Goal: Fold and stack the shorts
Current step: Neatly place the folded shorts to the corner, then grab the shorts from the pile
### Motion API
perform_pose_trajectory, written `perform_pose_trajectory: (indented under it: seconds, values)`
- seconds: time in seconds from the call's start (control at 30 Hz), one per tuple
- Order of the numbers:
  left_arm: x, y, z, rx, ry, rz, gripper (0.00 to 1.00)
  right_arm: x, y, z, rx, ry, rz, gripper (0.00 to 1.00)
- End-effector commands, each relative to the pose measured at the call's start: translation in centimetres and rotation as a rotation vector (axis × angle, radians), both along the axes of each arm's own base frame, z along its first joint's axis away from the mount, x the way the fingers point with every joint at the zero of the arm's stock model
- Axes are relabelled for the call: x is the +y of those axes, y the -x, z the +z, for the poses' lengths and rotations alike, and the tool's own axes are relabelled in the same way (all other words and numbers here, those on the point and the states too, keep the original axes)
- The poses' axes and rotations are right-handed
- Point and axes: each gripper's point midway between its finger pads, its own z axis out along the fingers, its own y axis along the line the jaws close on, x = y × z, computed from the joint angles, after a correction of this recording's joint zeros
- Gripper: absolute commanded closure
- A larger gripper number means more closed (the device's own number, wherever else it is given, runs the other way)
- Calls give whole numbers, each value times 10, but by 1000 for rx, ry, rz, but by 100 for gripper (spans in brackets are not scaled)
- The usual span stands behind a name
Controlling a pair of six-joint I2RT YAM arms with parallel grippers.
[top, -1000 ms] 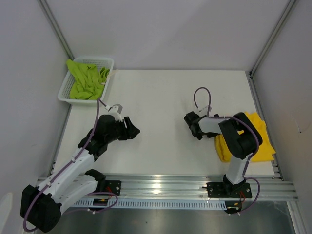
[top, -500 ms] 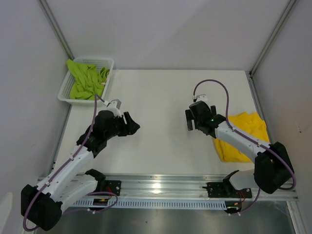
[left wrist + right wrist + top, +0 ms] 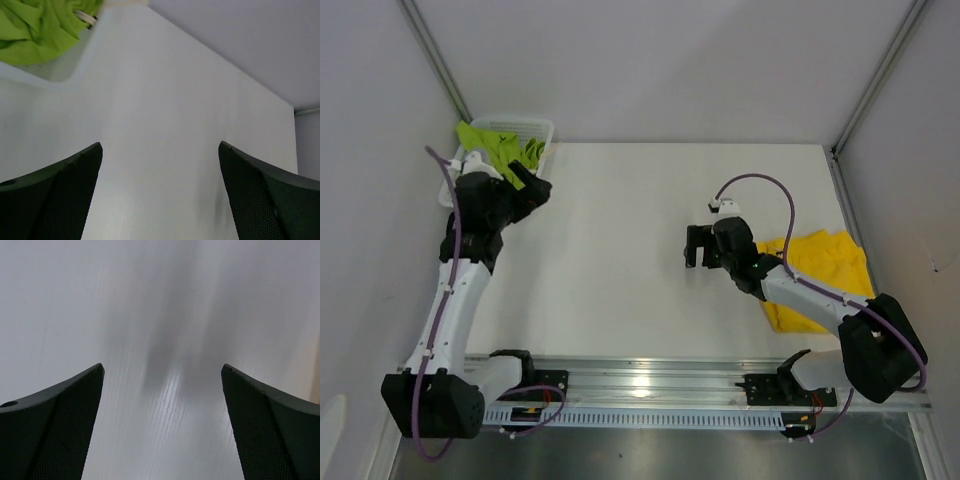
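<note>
With both sets of jaws spread and empty, our left gripper point(image 3: 527, 190) hovers by the white basket point(image 3: 542, 126) holding the lime green shorts point(image 3: 492, 148), which we judge need lifting out next, while the yellow shorts point(image 3: 828, 265) lie near our right gripper point(image 3: 696, 246).

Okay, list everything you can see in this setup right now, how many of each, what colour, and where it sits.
lime green fabric shorts: one pair, lime green, bunched in the basket
white plastic mesh basket: one, white, at the table's far left corner
bright yellow fabric shorts: one pair, yellow, lying flat at the table's right edge
flat white table: one, white, under everything
silver metal rail: one, silver, along the near edge, carrying both arm bases
left gripper: one, black, open and empty, next to the basket
right gripper: one, black, open and empty, over bare table beside the yellow shorts, toward the middle
</note>
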Motion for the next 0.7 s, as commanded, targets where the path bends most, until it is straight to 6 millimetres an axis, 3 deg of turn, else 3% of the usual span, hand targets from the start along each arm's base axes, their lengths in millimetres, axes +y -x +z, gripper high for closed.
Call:
perform_pose_trajectory:
  seconds: [0.0,0.13,0.17,0.2,0.23,0.27,0.3,0.33,0.37,0.4,0.43,0.5,0.57,0.6,0.63,0.67]
  values:
    - [43,-18,27,-48,80,144,1,31,0,16,-109,-134,84,0]
    - [93,-53,8,33,188,292,1,36,9,9,-126,-139,100,1]
    - [106,-64,19,13,188,339,1,35,10,7,-128,-128,94,0]
    - [114,-68,5,48,195,379,1,35,10,6,-127,-126,93,1]
    - [124,-77,13,35,199,408,1,35,10,5,-126,-125,93,0]
    - [136,-90,-11,90,219,447,1,35,10,4,-129,-126,92,1]
    - [142,-97,-22,116,224,468,1,35,13,2,-124,-129,94,1]
    - [152,-110,-8,92,218,495,1,36,12,3,-134,-135,100,1]
    - [158,-120,-42,185,230,518,1,36,13,3,-136,-135,102,1]
    - [160,-126,-51,211,229,521,2,35,13,3,-145,-117,95,1]
    - [165,-141,-36,178,235,522,2,34,13,2,-150,-103,84,1]
    - [168,-157,-70,246,268,540,3,31,11,0,-166,-70,63,1]
    - [167,-174,-76,247,313,537,6,30,10,-7,-155,-46,57,0]
    - [167,-179,-103,302,329,541,7,29,9,-8,-153,-40,54,1]
    - [163,-183,-112,326,344,531,7,30,8,-9,-152,-36,56,1]
    - [164,-192,-104,308,340,531,7,29,8,-10,-149,-29,53,1]
